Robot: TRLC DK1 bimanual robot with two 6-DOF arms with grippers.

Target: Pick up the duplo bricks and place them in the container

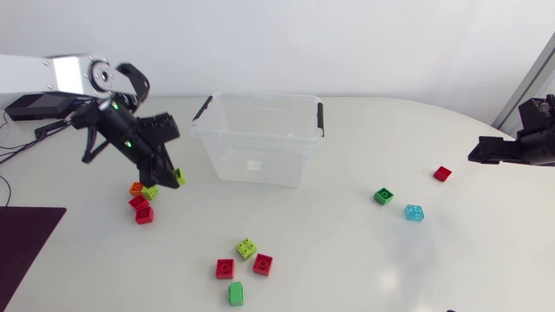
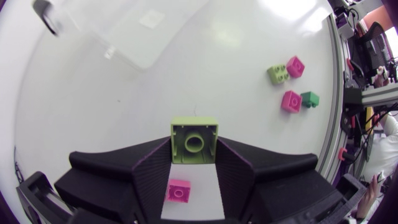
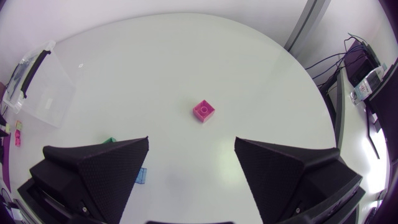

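Lime brick, studs hidden, clamped in left tool; right tool agape, empty

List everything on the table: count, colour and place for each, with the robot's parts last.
container: one, clear with black handles, back centre of the table.
held brick: one, lime green, between the left gripper's fingers.
left cluster: four bricks, orange, lime and seemingly two red, on the table under the left gripper.
front group: four bricks, lime, two red, dark green, in front of the container.
right group: three bricks, red, green, light blue, spread apart right of the container.
left gripper: one, black, shut on the held brick, left of the container.
right gripper: one, black, open, at the table's right edge.
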